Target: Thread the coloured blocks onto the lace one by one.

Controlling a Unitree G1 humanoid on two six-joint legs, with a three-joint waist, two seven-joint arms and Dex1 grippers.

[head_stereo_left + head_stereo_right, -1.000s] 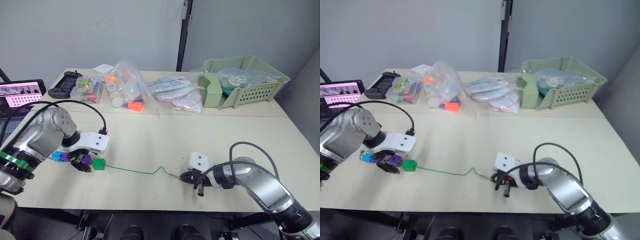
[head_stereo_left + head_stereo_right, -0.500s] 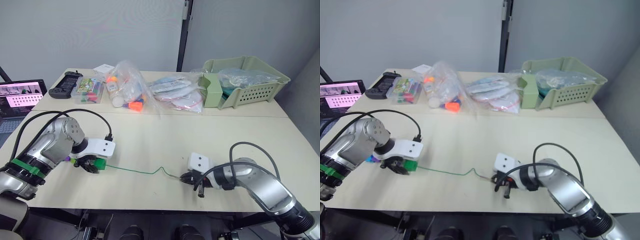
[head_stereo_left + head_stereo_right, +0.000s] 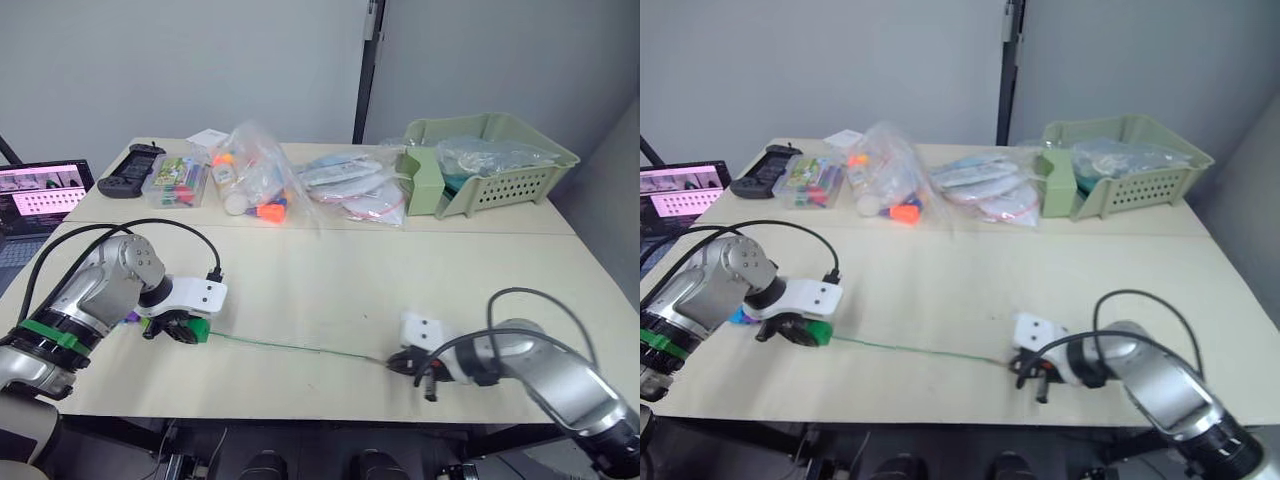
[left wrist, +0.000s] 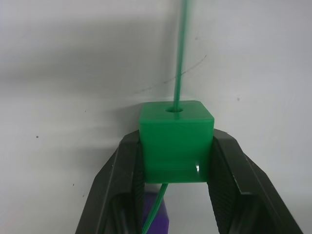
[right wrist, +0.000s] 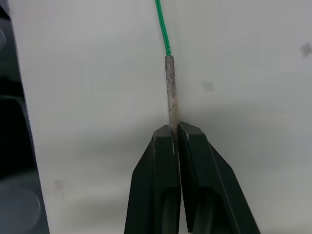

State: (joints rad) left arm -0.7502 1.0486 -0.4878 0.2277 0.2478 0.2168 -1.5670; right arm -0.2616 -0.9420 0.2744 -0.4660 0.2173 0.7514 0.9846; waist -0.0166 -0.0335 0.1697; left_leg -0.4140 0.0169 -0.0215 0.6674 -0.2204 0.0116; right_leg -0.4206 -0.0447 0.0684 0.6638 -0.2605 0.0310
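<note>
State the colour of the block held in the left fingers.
Green block, with the lace through its hole; the left wrist view shows it best.

The right gripper (image 5: 175, 134) pinches the lace (image 5: 162, 24) by its stiff pale tip (image 5: 170, 87) above the table (image 5: 253, 73).

Back of the table (image 3: 330, 270) is pretty cluttered. Far right there's a pale green plastic basket (image 3: 500, 160) with bagged stuff inside. Next to it sit a few flat clear packets (image 3: 355, 185), then a crinkly clear bag (image 3: 250, 175) holding orange-capped items (can't tell what they are exactly). Further left there's a clear box of coloured pieces (image 3: 175, 180), a black handheld controller (image 3: 130, 168) and a small white card (image 3: 207, 136). A laptop (image 3: 40, 190) with its screen lit sits at the far left edge.
</note>
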